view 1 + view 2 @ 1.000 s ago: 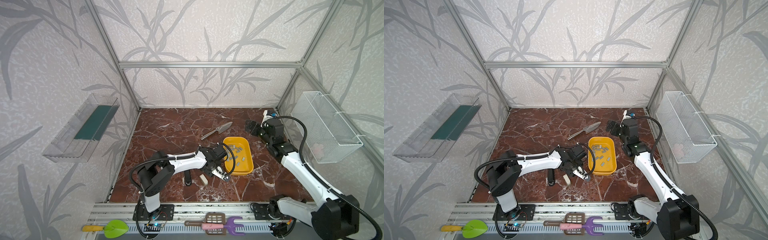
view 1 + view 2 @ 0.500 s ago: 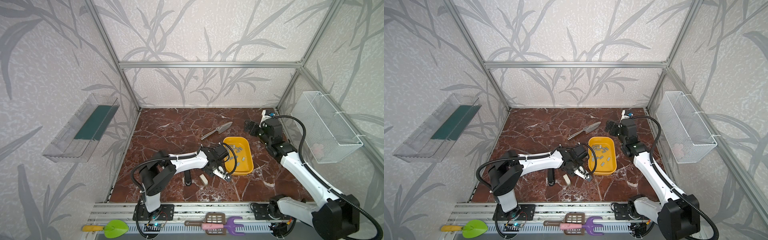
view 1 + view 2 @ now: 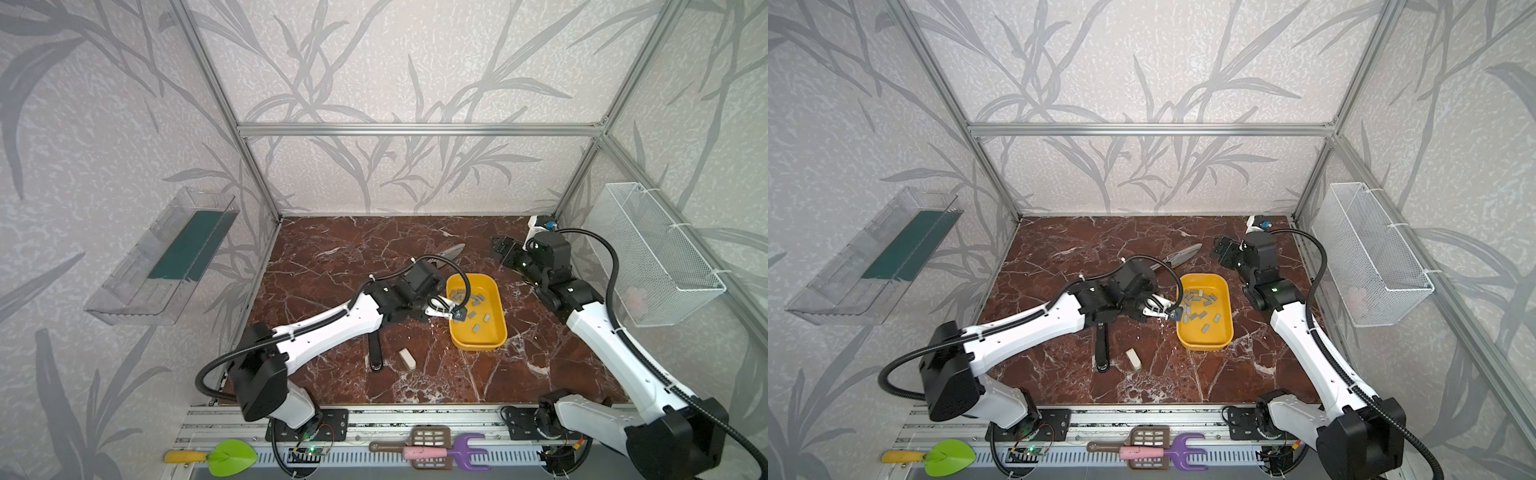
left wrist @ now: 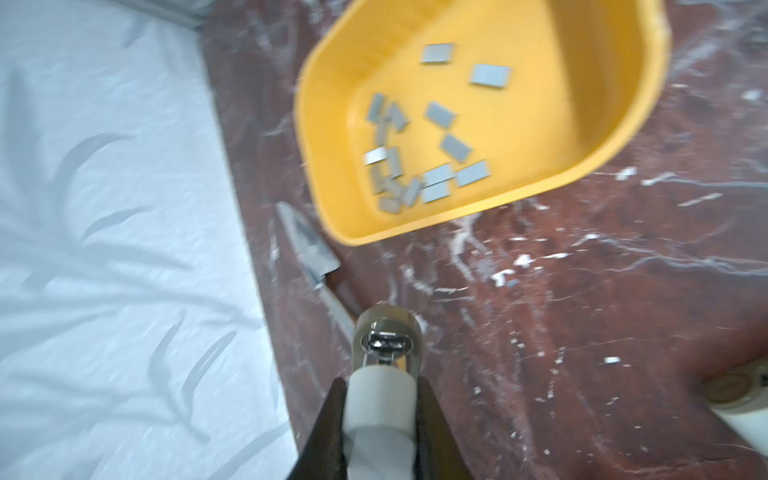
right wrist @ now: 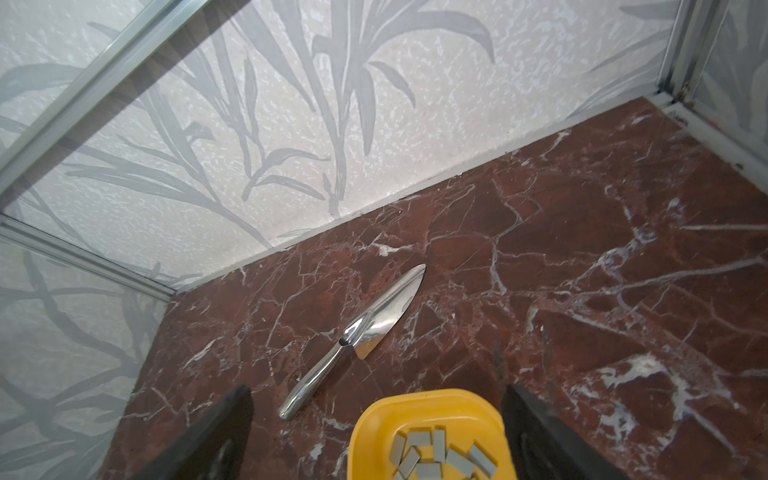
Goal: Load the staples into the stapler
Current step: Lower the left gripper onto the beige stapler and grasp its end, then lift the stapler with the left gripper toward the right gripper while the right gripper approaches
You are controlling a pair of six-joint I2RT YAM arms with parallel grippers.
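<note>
We clamp a white stapler point(image 4: 384, 353) in our left gripper point(image 3: 451, 312) just left of the yellow tray point(image 3: 496, 332) holding staples point(image 3: 469, 305); right gripper point(image 3: 503, 248) wide, empty; knife point(image 5: 365, 332) lies beyond the tray.

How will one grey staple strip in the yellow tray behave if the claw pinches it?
Probably light: the staples lie flat and thin on the floor of the yellow tray, so a nudge likely slides them. Several overlap near one wall, so a pinch may drag neighbours. Thin strips might snap under a hard squeeze.
</note>
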